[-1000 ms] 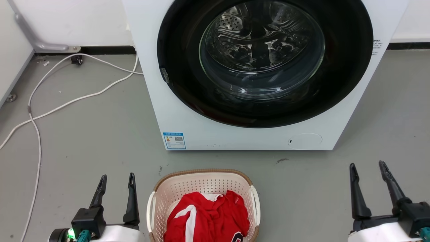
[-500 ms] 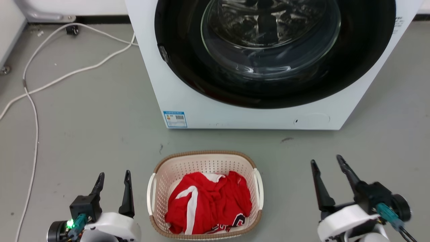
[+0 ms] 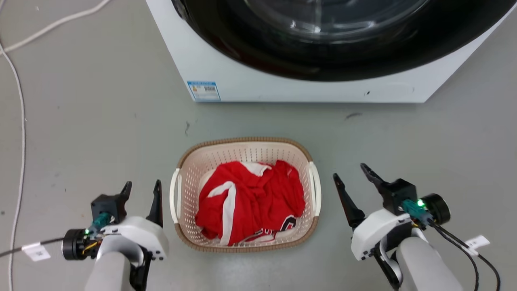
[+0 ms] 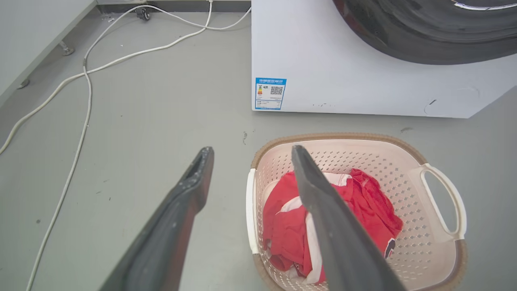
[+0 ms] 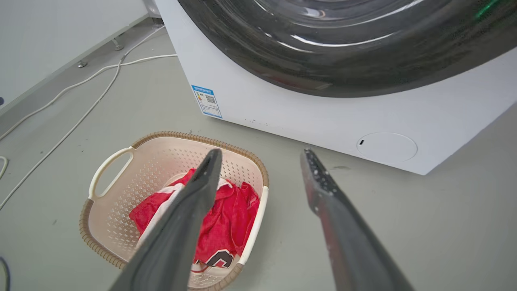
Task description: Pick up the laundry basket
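The laundry basket (image 3: 246, 140) stands on the grey floor in front of the washing machine, cream with a brown rim and white side handles. A red and white garment (image 3: 250, 198) lies crumpled inside it. My left gripper (image 3: 142, 184) is open just left of the basket's left handle (image 3: 174, 196), not touching it. My right gripper (image 3: 348, 170) is open a short way right of the right handle (image 3: 316, 190). In the left wrist view the left gripper (image 4: 252, 148) spans the basket's (image 4: 339, 136) near edge. The right wrist view has the right gripper (image 5: 261, 151) beside the basket (image 5: 194, 137).
The white washing machine (image 3: 307, 87) with its dark round door stands close behind the basket. A white cable (image 3: 20, 121) runs over the floor at the far left. Bare grey floor lies on both sides of the basket.
The head camera has tilted down, so the whole picture has shifted up. Both open grippers now sit nearer the basket's sides, the right one having come in leftward the most.
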You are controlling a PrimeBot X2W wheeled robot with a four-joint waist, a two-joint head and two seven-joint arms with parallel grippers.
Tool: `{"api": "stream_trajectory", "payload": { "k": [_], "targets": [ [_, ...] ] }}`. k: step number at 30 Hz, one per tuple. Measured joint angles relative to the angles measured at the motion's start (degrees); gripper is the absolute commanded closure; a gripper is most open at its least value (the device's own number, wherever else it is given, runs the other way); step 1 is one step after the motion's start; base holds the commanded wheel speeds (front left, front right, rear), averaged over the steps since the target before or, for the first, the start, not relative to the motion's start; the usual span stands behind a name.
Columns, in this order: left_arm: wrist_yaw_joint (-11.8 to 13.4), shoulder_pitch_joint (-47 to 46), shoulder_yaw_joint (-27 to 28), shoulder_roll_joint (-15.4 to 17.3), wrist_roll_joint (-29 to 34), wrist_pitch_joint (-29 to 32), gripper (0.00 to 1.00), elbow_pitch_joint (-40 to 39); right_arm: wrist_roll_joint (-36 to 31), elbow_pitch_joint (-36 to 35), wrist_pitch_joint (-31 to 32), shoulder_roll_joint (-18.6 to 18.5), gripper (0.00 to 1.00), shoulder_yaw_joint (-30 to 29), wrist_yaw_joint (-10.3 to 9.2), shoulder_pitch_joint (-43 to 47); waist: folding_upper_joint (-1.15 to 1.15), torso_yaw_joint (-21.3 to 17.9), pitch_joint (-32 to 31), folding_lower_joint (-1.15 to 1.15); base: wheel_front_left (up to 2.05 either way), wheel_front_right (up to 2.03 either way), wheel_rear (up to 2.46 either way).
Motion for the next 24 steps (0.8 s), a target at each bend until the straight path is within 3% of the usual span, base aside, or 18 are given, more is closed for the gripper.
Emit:
{"api": "stream_trajectory", "payload": {
  "k": [11,24],
  "targets": [
    [-0.11,-12.54,-8.31,3.66,-4.59,0.0,0.0,14.37,1.54,18.36,0.01,-0.08,0.0,4.89,0.0,-13.11,0.0,0.7,9.87,0.0,0.0,0.0,0.0],
    [-0.11,-22.12,-16.14,4.52,-10.29,0.0,0.0,26.19,5.24,30.44,0.01,-0.13,0.0,9.99,0.0,-22.59,0.0,1.29,18.9,0.0,0.0,0.0,0.0]
  ]
}}
